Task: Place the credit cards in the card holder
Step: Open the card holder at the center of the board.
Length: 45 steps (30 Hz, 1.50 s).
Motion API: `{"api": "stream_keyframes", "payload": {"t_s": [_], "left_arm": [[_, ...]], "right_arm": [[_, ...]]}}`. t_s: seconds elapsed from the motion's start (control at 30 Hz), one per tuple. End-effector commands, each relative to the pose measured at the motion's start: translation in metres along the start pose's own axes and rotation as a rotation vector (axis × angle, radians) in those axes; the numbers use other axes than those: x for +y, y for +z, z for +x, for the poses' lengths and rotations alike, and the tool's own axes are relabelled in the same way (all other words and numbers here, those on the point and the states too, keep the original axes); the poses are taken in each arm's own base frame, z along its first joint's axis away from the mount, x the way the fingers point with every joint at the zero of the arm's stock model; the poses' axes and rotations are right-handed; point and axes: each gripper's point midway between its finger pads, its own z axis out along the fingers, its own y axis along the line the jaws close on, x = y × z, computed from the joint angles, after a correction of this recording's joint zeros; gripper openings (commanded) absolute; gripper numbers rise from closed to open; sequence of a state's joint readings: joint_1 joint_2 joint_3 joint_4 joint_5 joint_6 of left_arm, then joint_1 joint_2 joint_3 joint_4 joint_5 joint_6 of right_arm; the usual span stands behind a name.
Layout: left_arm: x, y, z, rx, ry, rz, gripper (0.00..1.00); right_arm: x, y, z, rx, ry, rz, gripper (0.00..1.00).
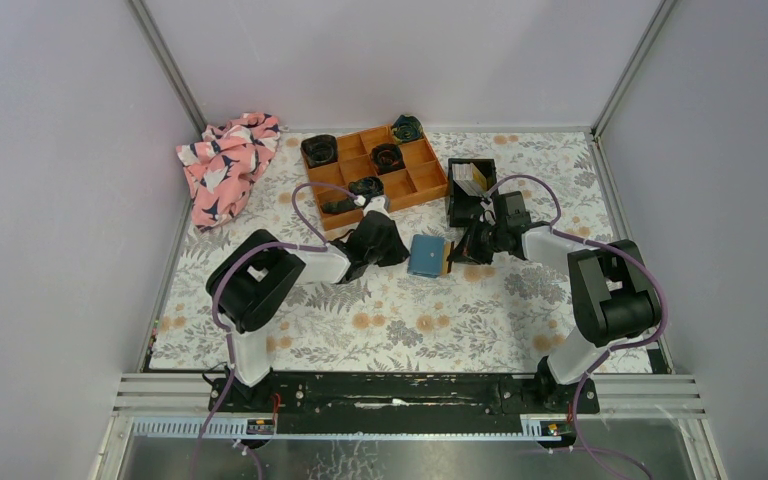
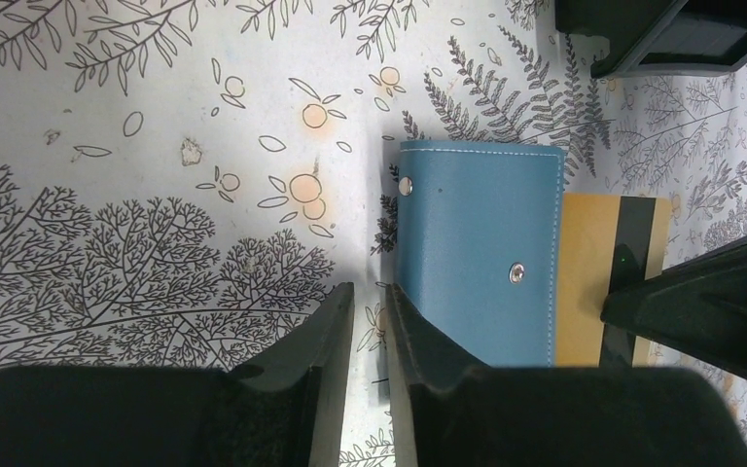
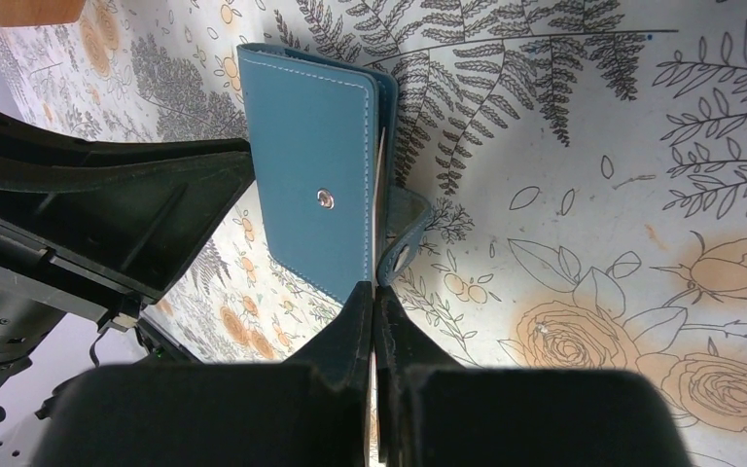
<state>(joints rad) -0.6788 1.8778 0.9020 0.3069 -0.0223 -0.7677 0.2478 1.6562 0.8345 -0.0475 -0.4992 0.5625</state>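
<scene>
Card holder (image 1: 426,256) lies mid-frame on the worktop (image 1: 410,325). Right pincer (image 3: 374,292) clamps a credit card (image 2: 584,282) at its opening; left pincer (image 2: 370,316), narrowly open and empty, sits at its opposite edge. Unbraced, the holder could slide and jam the card.

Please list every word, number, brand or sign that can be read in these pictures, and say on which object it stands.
No text can be read anywhere.
card holder: no lettering shows.
gold card: only a dark stripe shows.
cards in the black bin: too small to read.
</scene>
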Motion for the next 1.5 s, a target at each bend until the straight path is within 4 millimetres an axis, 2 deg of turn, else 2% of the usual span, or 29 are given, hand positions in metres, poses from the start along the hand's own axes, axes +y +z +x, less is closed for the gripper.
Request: {"api": "stream_keyframes", "payload": {"t_s": [0.0,0.8,1.27,1.47], "left_arm": [[0.019,0.007,0.021,0.060,0.023,-0.052,0.26],[0.029,0.005,0.031,0.078,0.023,-0.071,0.25],[0.035,0.004,0.036,0.087,0.027,-0.082,0.24],[0.034,0.004,0.038,0.095,0.024,-0.068,0.23]], "right_arm": [[0.009,0.000,-0.004,-0.008,-0.005,-0.052,0.00],[0.015,-0.005,-0.004,-0.018,-0.004,-0.075,0.00],[0.029,-0.019,-0.012,-0.053,-0.027,-0.094,0.00],[0.033,-0.015,-0.011,-0.036,-0.017,-0.123,0.00]]}}
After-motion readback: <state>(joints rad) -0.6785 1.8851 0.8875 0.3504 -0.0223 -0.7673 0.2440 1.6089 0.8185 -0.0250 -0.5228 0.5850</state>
